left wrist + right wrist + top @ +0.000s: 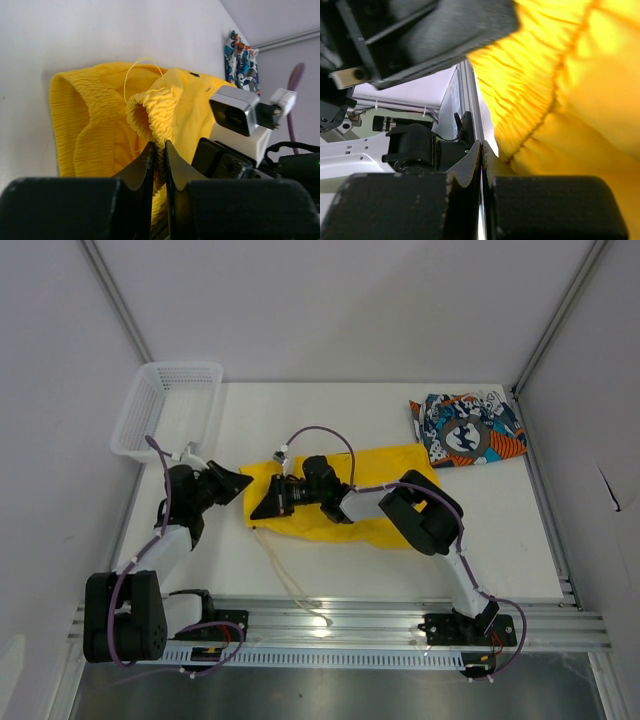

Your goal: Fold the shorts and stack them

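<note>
The yellow shorts (385,495) lie spread across the middle of the table, their white drawstring (290,575) trailing toward the front rail. My left gripper (240,484) is at their left edge. In the left wrist view it (159,149) is shut on a raised fold of the gathered waistband (152,107). My right gripper (262,506) reaches in from the right over the shorts' front left corner. In the right wrist view it (481,147) is shut, with yellow cloth (560,100) against its right side and none seen between the jaws. The printed shorts (468,428) lie folded at the back right.
A white mesh basket (170,405) stands at the back left corner. The right arm's elbow (430,515) hangs over the shorts' right end. An aluminium rail (400,625) runs along the front edge. Grey walls close in both sides.
</note>
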`<state>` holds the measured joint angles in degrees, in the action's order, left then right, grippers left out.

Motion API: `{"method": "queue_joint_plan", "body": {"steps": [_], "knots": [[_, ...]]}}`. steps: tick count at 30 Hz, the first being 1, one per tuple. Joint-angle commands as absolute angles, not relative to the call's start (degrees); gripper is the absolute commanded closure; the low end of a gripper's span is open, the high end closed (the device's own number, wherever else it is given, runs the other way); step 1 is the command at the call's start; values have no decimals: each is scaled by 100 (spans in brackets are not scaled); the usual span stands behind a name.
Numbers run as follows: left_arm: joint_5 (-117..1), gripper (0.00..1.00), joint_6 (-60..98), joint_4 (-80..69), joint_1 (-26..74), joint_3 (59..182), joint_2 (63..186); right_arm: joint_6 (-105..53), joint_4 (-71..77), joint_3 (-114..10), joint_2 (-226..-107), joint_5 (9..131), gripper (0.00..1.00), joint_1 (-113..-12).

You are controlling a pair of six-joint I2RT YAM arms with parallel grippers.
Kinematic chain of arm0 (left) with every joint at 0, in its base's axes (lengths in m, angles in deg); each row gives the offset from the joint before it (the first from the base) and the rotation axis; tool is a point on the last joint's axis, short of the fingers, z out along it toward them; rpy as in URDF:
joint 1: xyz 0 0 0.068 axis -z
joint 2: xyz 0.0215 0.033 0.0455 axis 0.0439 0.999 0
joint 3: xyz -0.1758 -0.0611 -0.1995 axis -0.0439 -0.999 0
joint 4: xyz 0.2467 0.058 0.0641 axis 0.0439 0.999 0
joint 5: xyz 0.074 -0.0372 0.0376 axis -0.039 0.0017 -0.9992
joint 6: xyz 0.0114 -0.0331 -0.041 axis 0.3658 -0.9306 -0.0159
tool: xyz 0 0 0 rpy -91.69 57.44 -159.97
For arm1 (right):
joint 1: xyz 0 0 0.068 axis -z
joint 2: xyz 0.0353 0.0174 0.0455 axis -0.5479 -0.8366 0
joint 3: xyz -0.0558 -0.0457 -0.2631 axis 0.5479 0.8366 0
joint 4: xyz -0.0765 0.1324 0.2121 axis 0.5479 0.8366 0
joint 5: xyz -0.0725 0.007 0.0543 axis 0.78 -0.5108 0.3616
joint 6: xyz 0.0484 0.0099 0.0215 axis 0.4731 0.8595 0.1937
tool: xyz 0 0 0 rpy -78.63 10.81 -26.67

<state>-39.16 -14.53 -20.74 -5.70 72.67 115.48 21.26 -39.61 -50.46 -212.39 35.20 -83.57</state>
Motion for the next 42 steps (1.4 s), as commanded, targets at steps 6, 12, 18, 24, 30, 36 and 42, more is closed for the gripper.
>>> {"method": "queue_joint_plan", "body": {"steps": [6, 12, 18, 24, 30, 36, 42], "knots": [[-3885, 88, -1590, -2895, -612, 7396, 11728, 1912, -4114, -5495, -21309, 3872, 100, -8349], [-3806, 93, -1757, -3747, -612, 7361, 12835, 2210, -4677, -5592, -21590, 4047, 100, -8314], [-3885, 94, -1757, -4143, -621, 7439, 13591, 1938, -3736, -6084, -22020, 4242, 100, -8297], [-4008, 94, -1625, -4205, -621, 7606, 14039, 1973, -3499, -5777, -22284, 4426, 100, -8200], [-3938, 92, -1722, -4337, -621, 7765, 14295, 1561, -2815, -5425, -22109, 4856, 100, -8200], [-3955, 79, -1652, -4223, -612, 7897, 14357, 1112, -1777, -5592, -22056, 5313, 100, -8244], [-4008, 27, -1459, -3812, -603, 7976, 14103, 910, -1548, -5574, -21767, 5217, 100, -8235]]}}
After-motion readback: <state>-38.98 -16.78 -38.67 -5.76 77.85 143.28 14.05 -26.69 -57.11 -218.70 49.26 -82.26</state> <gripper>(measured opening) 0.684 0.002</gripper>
